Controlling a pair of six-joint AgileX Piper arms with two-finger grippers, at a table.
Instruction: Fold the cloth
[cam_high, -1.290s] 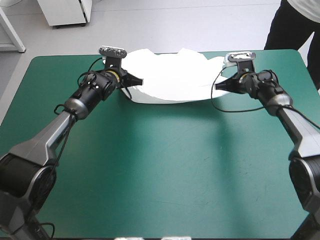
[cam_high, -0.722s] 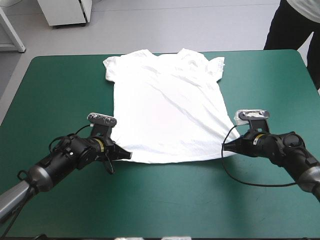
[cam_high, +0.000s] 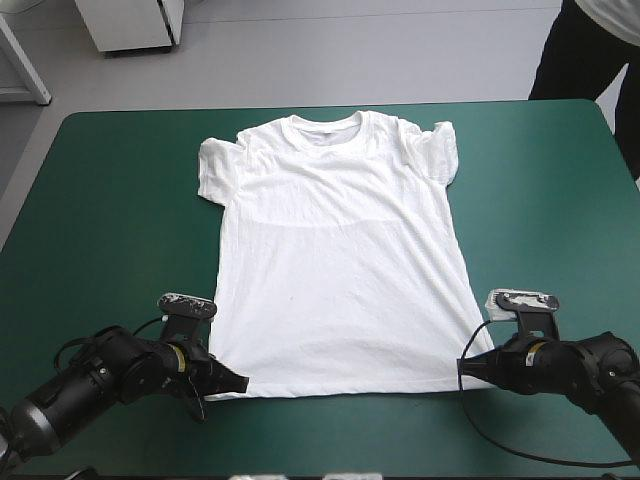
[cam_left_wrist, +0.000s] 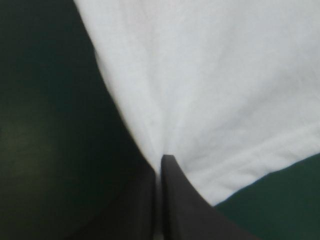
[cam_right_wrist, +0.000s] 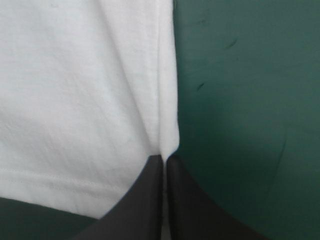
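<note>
On the table (cam_high: 110, 200) the T-shirt (cam_high: 340, 270) lies flat, collar far, left gripper (cam_high: 240, 383) and right gripper (cam_high: 463, 368) each pinched on a near hem corner: spreading looks complete, so your first fold needs both corners let go.

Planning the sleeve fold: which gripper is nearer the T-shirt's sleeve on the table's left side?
Left. The left gripper holds the T-shirt by the hem corner on the same side as the sleeve; the right gripper holds the opposite hem corner.
</note>
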